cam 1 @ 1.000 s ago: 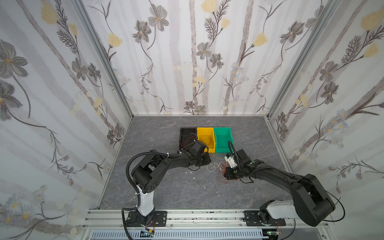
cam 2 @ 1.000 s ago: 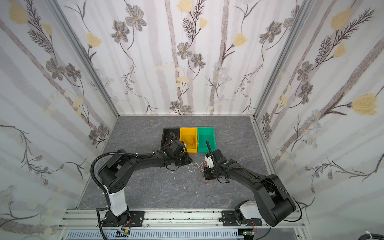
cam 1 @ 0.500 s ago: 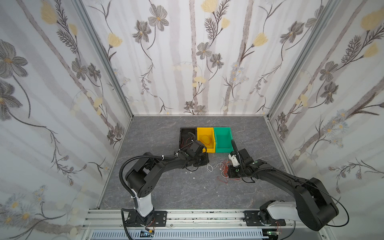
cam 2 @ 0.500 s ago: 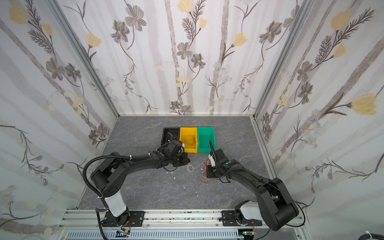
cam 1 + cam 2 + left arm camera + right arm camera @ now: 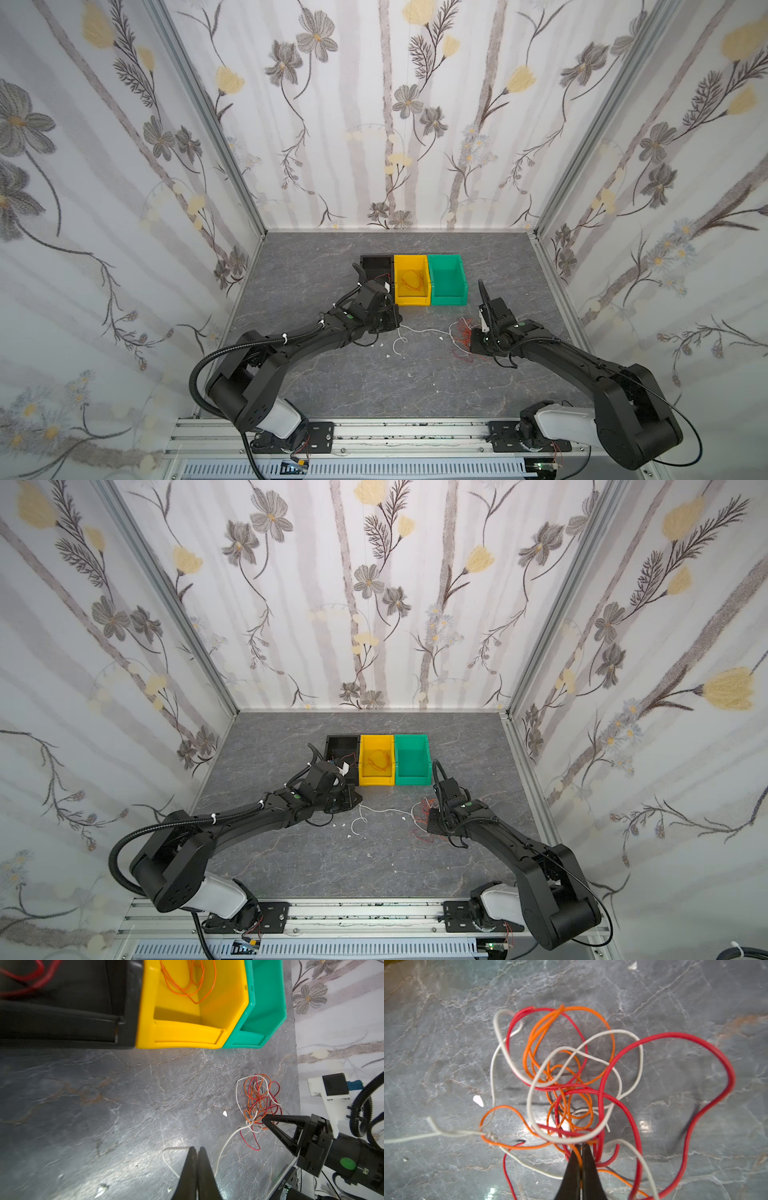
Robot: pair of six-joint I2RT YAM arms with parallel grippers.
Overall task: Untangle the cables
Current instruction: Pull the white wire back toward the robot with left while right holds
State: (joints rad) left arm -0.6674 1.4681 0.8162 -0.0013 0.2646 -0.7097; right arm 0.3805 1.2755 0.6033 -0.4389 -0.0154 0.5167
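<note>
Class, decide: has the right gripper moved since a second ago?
Yes. In both top views the right gripper has shifted rightward relative to the green bin.

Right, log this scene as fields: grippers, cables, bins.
left gripper: shut on white cable
right gripper: shut on tangle, orange strand between its fingers
tangle: red, orange, white loops knotted on the table
white cable: runs from tangle to left gripper
black bin: red cable inside
yellow bin: orange cable inside
green bin: no cable seen
</note>
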